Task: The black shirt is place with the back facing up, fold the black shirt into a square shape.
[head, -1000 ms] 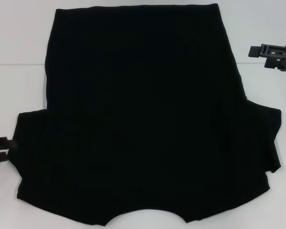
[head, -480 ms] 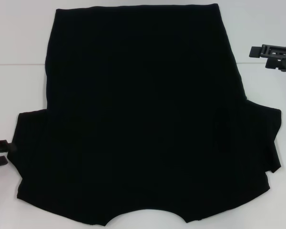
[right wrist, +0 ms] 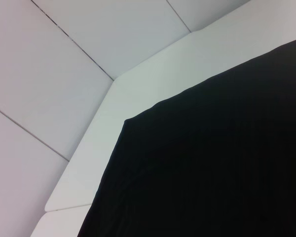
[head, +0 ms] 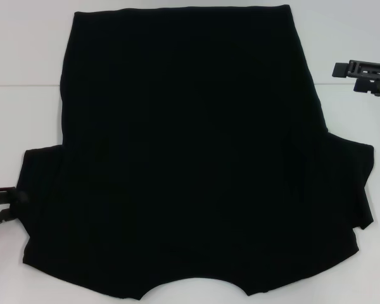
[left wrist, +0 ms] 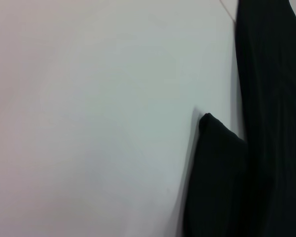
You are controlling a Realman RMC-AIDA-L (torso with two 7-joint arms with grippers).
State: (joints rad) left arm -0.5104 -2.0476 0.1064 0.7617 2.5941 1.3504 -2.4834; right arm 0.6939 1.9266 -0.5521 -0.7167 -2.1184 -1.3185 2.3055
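Bright, even light falls across the white bench (head: 25, 44); the black shirt (head: 190, 152) reads as near-featureless dark; the left wrist view is soft, with a blurred shadow beside the cloth.

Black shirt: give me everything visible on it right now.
The black shirt is plain, soft-looking cloth, spread flat and unfolded on the white table, covering most of it. The straight hem lies at the far edge, both short sleeves flare out to the sides nearer the robot, and the curved neck opening sits at the near edge. No lettering shows. The left gripper is at the left sleeve's edge; contact is unclear. The right gripper is apart from it, off the right side.
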